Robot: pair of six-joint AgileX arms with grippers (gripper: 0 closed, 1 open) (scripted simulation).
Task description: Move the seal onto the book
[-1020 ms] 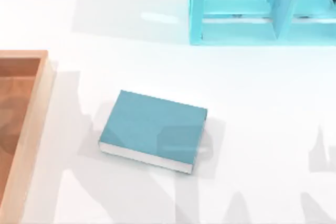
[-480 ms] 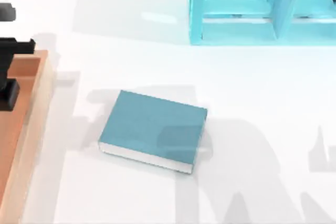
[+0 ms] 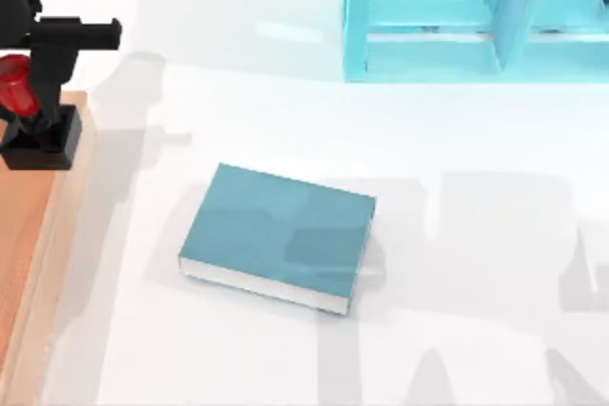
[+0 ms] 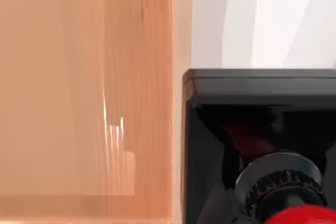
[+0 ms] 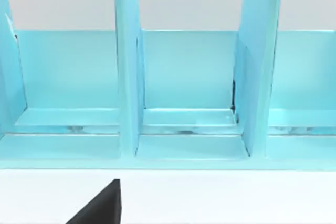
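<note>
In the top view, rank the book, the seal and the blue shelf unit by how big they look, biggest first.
1. Shelf unit, largest, though cut off by the picture's edge.
2. Book, close behind; the order of these two is unsure.
3. Seal, clearly smallest, held up nearer the camera over the wooden tray.

Glossy red knob on the seal (image 3: pixel 24 111), matt teal book (image 3: pixel 277 233) cover, wood-grained tray (image 4: pixel 79 103), smooth white surface (image 3: pixel 476 187).
</note>
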